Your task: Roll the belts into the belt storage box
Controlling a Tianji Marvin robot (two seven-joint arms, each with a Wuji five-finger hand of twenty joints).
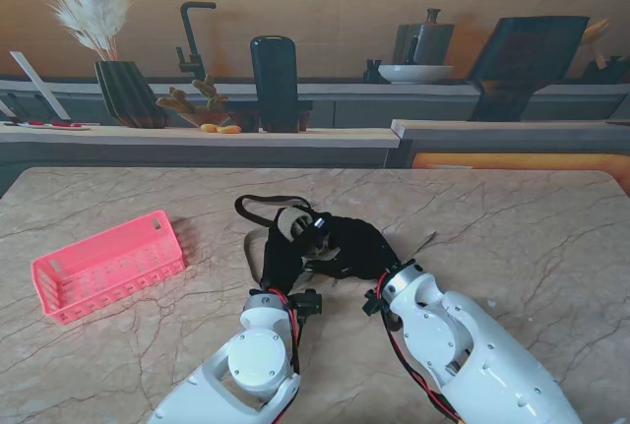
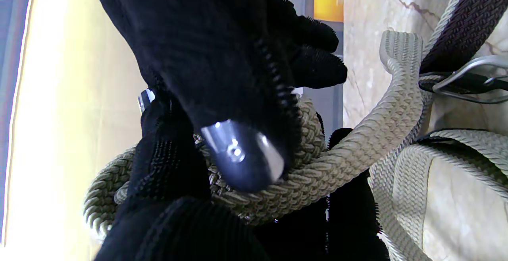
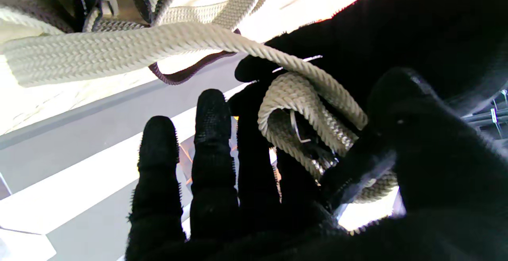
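While both gloved hands meet over the middle of the table, the left hand has its fingers closed round a small coil of the beige woven belt, and the right hand helps at the same coil, thumb pressed to it while its other fingers stand straight and apart; the step in hand looks to be the winding itself. To do it well the left should keep the coil pinched tight while the right feeds the free strap flat and untwisted; slack would let the turns spring loose. Just beyond the hands the loose length with a dark belt lies looped and tangled near a metal buckle, likely to snag. Well off to the left, the pink belt storage box waits with nothing visible in it; farther still, a counter carries a dark vase and faucet.
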